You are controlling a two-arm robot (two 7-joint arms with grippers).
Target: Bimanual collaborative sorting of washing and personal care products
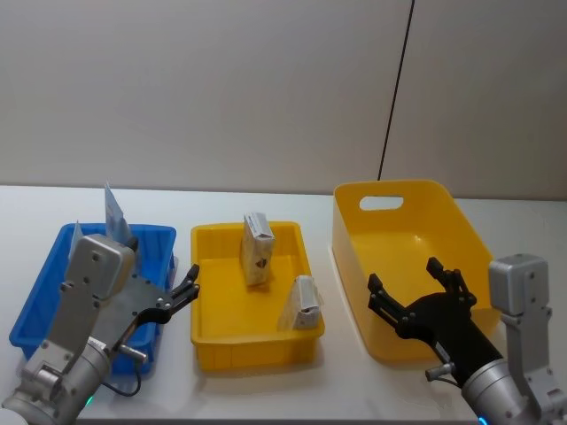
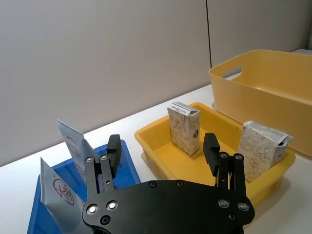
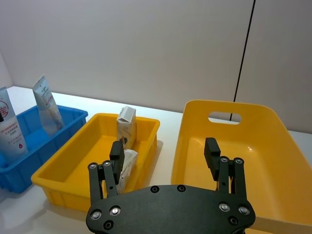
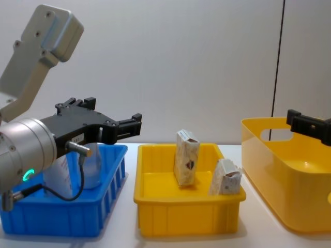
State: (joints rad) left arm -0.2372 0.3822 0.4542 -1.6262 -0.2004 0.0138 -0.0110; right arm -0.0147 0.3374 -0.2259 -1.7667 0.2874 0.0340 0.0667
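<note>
Left gripper [image 1: 184,290] hangs with fingers spread and nothing held, above the near right corner of the blue bin [image 1: 53,266], pointing toward the yellow tray [image 1: 221,336]. In the chest view it [image 4: 132,126] sits well above the bin rim. Right gripper [image 1: 406,285] is also spread and holding nothing, over the near left part of the big yellow bin [image 1: 461,221]. Tube with the red logo [image 2: 73,141] and second tube [image 2: 56,187] both stand in the blue bin, leaning on its walls, caps down as far as I can tell. Upright carton [image 1: 257,248] stands near the middle of the yellow tray. Leaning carton [image 1: 306,303] tips against the tray's right wall, just beside the first but apart from it. Nothing shows inside the big yellow bin, and no product lies loose on the table [image 1: 266,398]. Judgement: sorting looks essentially done, with tubes grouped in one container, cartons in another, and both arms free. What is left, if anything, is unclear. Possibly the arms only need to pull back, or the big bin is meant to take items that have not yet been moved. No grasp is under way on either side.
</note>
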